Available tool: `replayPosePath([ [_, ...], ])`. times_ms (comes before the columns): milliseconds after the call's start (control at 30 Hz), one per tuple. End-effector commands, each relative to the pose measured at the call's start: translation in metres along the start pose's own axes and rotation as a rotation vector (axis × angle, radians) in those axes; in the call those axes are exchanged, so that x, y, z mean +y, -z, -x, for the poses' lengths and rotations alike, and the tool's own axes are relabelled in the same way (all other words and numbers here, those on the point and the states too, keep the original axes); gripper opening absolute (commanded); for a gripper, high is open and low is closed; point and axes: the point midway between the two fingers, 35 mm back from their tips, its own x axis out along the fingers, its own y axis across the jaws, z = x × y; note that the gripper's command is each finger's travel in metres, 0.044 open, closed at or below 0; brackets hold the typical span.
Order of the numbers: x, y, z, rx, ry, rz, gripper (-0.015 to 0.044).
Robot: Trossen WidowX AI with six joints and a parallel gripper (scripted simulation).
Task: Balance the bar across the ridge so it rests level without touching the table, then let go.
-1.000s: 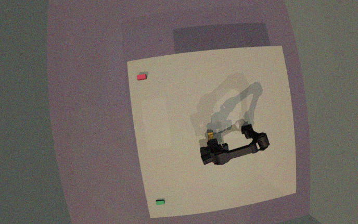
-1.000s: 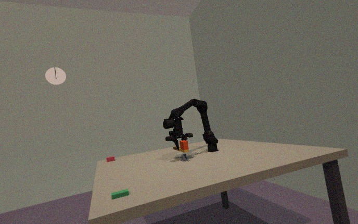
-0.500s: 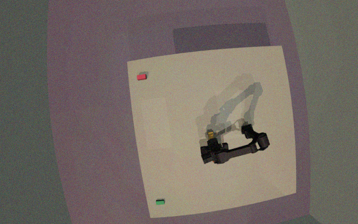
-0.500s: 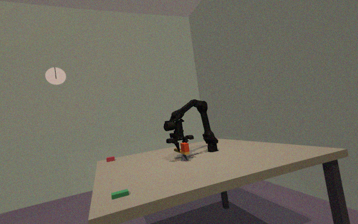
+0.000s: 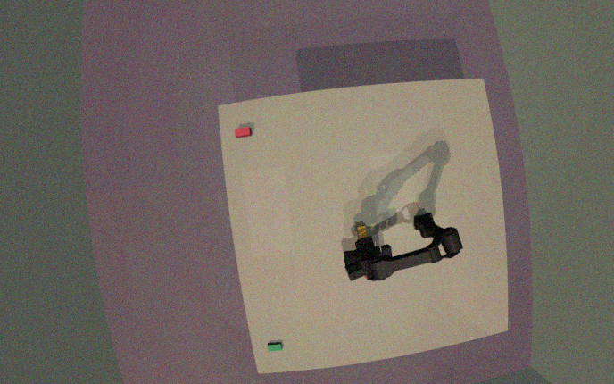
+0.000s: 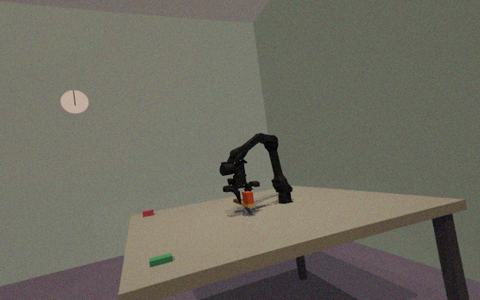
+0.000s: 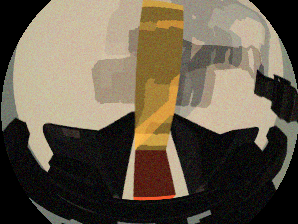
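Note:
A yellow bar (image 5: 361, 231) (image 6: 237, 201) (image 7: 160, 55) carries an orange-red block (image 6: 248, 197) (image 7: 154, 172) on its near end. My gripper (image 6: 244, 204) (image 7: 152, 117) is shut on the bar, with one black finger on each side of it in the wrist view. The bar is held low over the table, looking about level. A small grey shape (image 6: 245, 211), likely the ridge, shows just under the bar in the exterior view. It is mostly hidden, and whether the bar touches it cannot be told. In the top view the gripper's fingers are hidden under the arm.
A red block (image 5: 243, 132) (image 6: 148, 213) lies near one far corner of the table (image 5: 317, 316) (image 6: 318, 226), and a green block (image 5: 274, 346) (image 6: 160, 260) near another corner. The arm's base (image 5: 423, 222) (image 6: 284, 196) stands beside the work spot. Arm shadows fall around the bar.

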Motion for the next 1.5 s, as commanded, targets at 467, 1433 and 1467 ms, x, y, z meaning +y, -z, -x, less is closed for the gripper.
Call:
replayPosePath([
  [467, -0.0001, 0.0008, -0.0015, 0.004, 0.000, -0.007, 0.0000],
  [1433, -0.0001, 0.0009, -0.0041, 0.004, 0.000, -0.007, 0.0000],
  [1467, -0.0001, 0.0009, -0.0041, 0.004, 0.000, -0.007, 0.0000],
])
